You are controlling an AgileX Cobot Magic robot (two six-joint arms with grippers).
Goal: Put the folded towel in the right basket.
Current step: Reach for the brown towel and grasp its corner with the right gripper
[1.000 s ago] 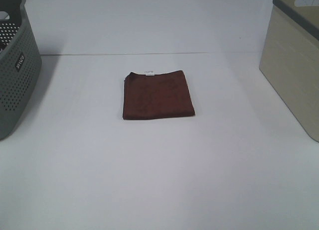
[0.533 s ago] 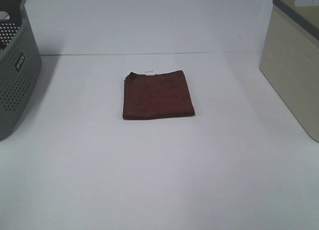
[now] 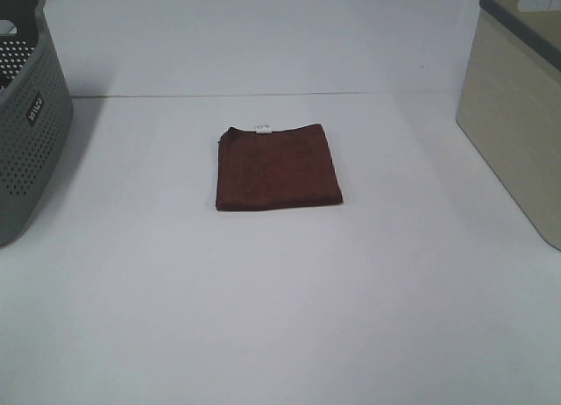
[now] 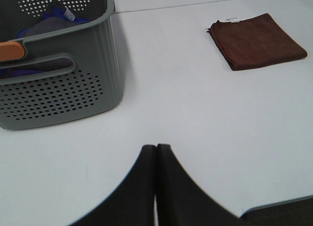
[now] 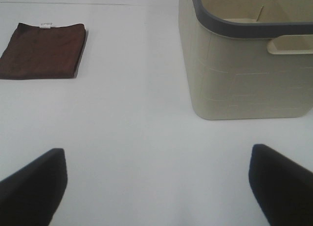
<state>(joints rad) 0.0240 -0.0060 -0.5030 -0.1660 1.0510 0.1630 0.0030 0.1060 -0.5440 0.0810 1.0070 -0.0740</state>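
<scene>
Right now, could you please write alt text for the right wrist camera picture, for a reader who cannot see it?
A folded brown towel lies flat on the white table, apart from a beige basket with a dark grey rim. The right gripper is open over bare table, holding nothing.

The towel (image 3: 278, 167) lies flat mid-table, with bare white table (image 3: 280, 317) on every side of it, so it can be reached from above or from any edge. The stretch between it and the beige basket (image 3: 515, 129) at the right is open. That basket's tall wall stands in the way of a low sideways path; its mouth is open on top. The grey basket (image 3: 31, 133) stands well apart at the left
</scene>
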